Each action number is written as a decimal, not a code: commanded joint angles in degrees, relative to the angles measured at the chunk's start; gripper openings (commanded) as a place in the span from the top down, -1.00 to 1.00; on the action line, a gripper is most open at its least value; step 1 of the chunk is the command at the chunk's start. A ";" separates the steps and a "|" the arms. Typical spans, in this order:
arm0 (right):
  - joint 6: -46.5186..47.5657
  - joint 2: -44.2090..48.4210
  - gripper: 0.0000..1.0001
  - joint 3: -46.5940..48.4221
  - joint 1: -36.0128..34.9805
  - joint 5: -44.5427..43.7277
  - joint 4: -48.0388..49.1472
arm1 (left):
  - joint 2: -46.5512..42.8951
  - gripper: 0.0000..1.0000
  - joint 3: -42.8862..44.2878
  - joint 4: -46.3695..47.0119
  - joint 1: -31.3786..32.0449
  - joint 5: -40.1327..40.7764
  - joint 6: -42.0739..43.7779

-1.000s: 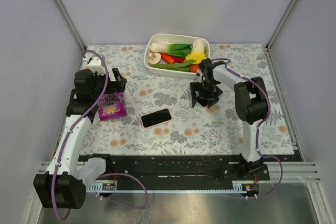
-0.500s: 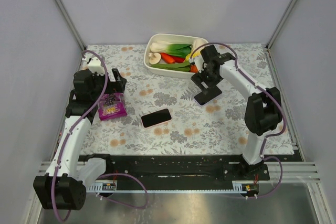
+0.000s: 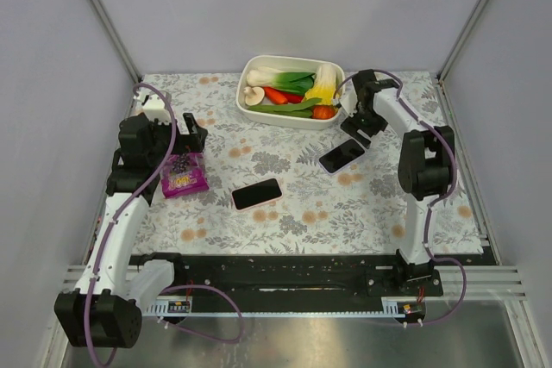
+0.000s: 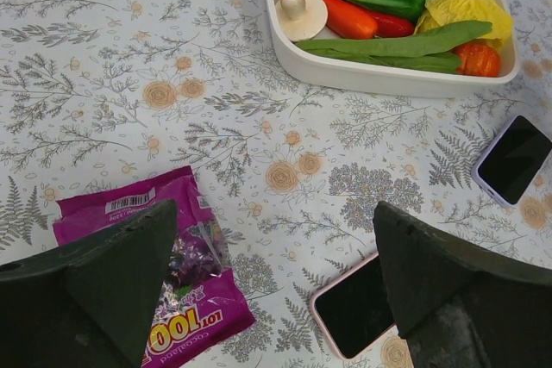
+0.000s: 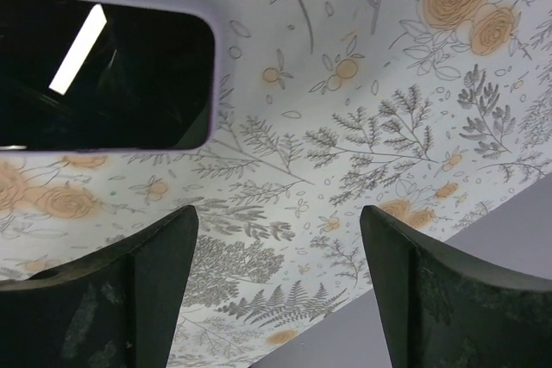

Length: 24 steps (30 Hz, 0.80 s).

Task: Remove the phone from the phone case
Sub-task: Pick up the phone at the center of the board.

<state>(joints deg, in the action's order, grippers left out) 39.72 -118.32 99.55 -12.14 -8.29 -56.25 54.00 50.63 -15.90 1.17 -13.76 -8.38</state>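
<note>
Two phones lie screen up on the flowered table. The nearer phone (image 3: 257, 193) (image 4: 362, 308) sits in a pink phone case. The other phone (image 3: 341, 155) (image 4: 515, 159) (image 5: 103, 66) sits in a lavender case, further right. My right gripper (image 3: 356, 129) (image 5: 278, 213) hovers open and empty just behind the lavender-cased phone, apart from it. At the left, above a purple candy bag, my left gripper (image 3: 195, 134) (image 4: 274, 208) hangs open and holds nothing.
A white tray (image 3: 289, 118) (image 4: 379, 79) of toy vegetables stands at the back centre, close to the right gripper. The purple candy bag (image 3: 184, 173) (image 4: 172, 273) lies left of the pink-cased phone. Grey walls enclose the table on three sides.
The right gripper has risen off the lavender-cased phone and swung back and right, toward the tray's right end. That phone now lies uncovered on the table. The left arm has not moved.
</note>
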 commanded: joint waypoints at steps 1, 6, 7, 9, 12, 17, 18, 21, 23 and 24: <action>4.13 -3.57 -0.69 4.77 0.71 -5.14 2.54 | -0.65 -0.98 1.93 2.02 -0.29 -1.62 0.82; 6.06 -6.13 -0.69 5.75 1.07 -6.12 5.26 | -0.47 -0.98 1.84 2.10 -0.47 -1.45 0.65; 6.50 -6.13 -0.69 5.31 1.07 -5.86 6.06 | -0.47 -0.98 1.75 2.10 -0.47 -1.45 0.73; 8.08 -5.61 -0.69 3.30 1.07 -5.59 8.25 | -0.47 -0.98 1.75 2.10 -0.64 -1.53 0.65; 11.07 -4.20 -0.70 -0.66 1.07 -5.68 12.82 | -0.30 -0.98 1.84 2.02 -0.90 -1.53 0.56; 13.27 -1.83 -0.69 -5.67 1.07 -2.52 17.31 | 0.06 -0.98 1.66 2.45 -1.17 -1.45 0.47; 13.80 -1.56 -0.69 -6.38 1.07 -2.43 17.84 | 0.06 -0.98 1.75 2.37 -1.17 -1.45 0.30; 15.03 -1.30 -0.69 -8.13 0.98 -1.20 18.80 | 0.14 -0.98 1.93 2.37 -1.17 -1.62 0.12; 15.21 -0.60 -0.68 -9.10 1.07 0.55 18.98 | 0.23 -0.98 1.93 2.45 -1.17 -1.62 0.12; 15.03 -0.07 -0.67 -9.54 0.98 1.69 19.51 | 0.23 -0.98 1.93 2.37 -1.17 -1.53 0.12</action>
<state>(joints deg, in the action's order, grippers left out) 51.57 -122.34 91.72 -11.11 -10.79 -39.31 54.11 50.63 -15.90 0.36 -14.20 -8.40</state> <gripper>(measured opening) 0.840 0.988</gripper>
